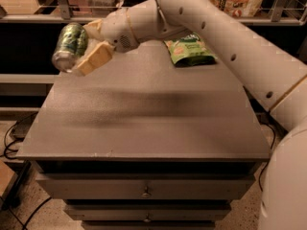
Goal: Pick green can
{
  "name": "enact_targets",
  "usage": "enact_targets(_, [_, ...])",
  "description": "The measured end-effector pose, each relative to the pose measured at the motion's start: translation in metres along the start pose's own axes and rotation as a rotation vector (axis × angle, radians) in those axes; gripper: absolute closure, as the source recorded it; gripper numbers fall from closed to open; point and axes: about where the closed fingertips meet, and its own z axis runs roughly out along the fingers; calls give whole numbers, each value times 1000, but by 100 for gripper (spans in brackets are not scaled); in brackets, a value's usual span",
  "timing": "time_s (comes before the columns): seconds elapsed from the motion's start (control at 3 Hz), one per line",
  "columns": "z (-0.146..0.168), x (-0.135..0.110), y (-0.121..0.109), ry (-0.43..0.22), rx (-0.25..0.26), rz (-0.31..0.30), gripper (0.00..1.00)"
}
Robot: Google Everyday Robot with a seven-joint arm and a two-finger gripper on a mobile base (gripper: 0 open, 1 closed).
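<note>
grey drawer-top table (144, 119) holds a green snack bag (190, 50); pincer (88, 44) grips the green can (69, 46) aloft at its left edge.

A green snack bag (189, 51) is lying flat on the grey surface (144, 123), well right of the claw (82, 48), which is hovering over the surface's far left corner. Drawers (144, 188) are sitting underneath.

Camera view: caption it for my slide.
Gripper holds the green can tilted above the cabinet's far-left corner; snack bag rests on top.
</note>
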Motion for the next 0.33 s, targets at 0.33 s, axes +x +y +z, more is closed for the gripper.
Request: enact_targets(0.33, [-10, -13, -4, -10, 1, -24, 100])
